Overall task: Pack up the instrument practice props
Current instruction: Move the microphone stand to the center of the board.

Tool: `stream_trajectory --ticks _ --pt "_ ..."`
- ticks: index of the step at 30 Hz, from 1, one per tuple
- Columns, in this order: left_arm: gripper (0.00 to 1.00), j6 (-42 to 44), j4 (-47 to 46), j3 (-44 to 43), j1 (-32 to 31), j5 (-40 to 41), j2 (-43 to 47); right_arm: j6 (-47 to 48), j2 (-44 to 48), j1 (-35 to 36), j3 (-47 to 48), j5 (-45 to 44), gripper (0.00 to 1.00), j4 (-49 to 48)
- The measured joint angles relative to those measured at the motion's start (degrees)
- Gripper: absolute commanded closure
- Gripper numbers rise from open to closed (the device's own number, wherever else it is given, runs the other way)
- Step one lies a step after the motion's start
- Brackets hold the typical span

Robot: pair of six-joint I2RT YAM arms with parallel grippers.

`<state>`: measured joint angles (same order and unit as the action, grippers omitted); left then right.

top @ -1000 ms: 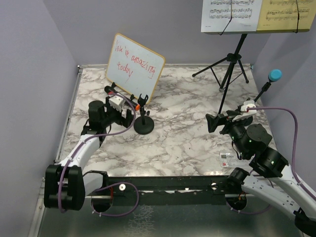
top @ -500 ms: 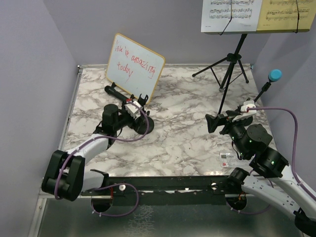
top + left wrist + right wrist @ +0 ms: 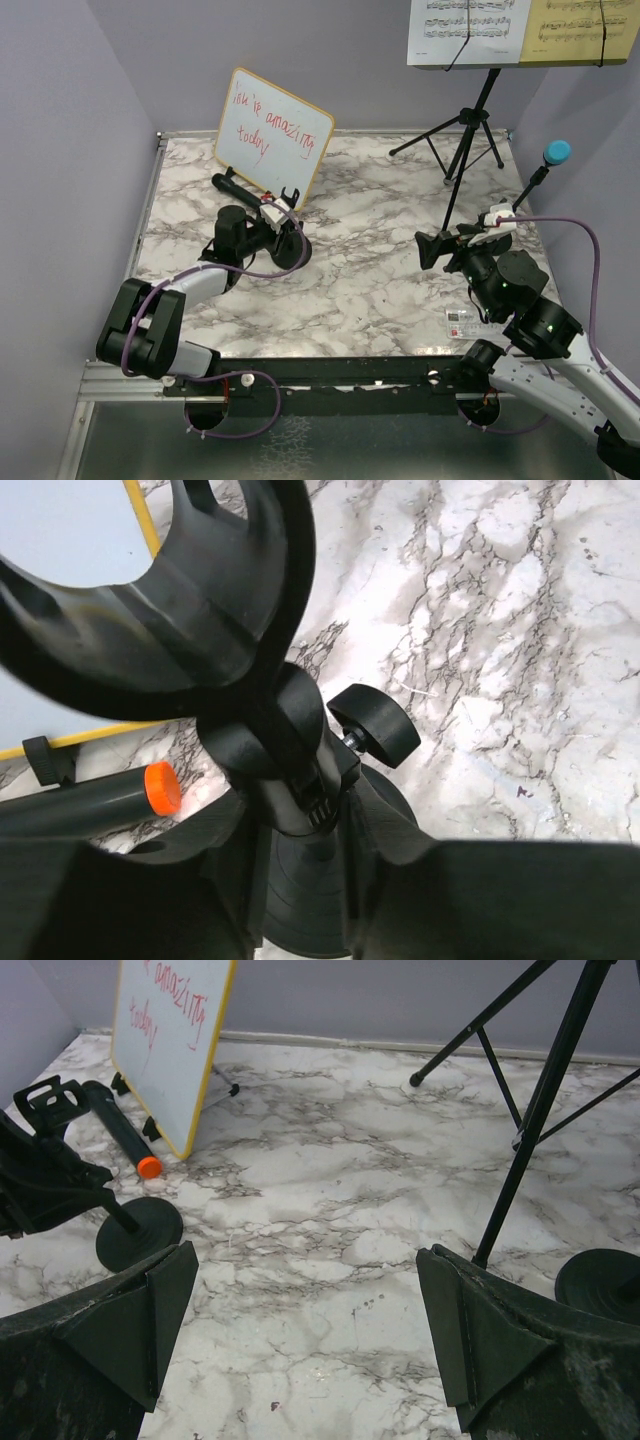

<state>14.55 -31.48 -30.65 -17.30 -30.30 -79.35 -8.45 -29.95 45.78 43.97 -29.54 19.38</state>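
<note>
Top view: open marble bench point(image 3: 390, 300) lies at centre. The left arm stretches low toward 1 o'clock, to the mic holder point(image 3: 297, 256) at the whiteboard's point(image 3: 272, 135) 6 o'clock edge.

Left wrist view: the left end effector point(image 3: 300, 870) clamps the holder's stem.

Right wrist view: the right end effector point(image 3: 305, 1290) gapes wide, empty.

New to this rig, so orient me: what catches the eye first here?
The whiteboard with red writing leans at the table's far left, and a tall tripod music stand holding white and yellow sheet music rises at the far right. In front of the whiteboard, the left claw straddles a small black mic holder.
</note>
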Motion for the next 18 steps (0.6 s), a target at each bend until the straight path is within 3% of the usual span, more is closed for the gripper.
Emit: stream_trajectory --ticks 5,12,18 --pt "1.00 -1.22 -0.66 -0.07 -0.09 -1.16 -0.37 0.00 -0.11 0.00 0.00 -0.02 0.00 0.00" --pt "1.00 -0.35 5.84 2.51 -0.07 1.05 7.26 0.00 -0.09 0.00 0.00 -0.13 0.00 0.00" --pt "1.00 0.70 14.03 2.51 1.16 8.87 14.19 0.00 -0.09 0.00 0.00 -0.13 0.00 0.02"
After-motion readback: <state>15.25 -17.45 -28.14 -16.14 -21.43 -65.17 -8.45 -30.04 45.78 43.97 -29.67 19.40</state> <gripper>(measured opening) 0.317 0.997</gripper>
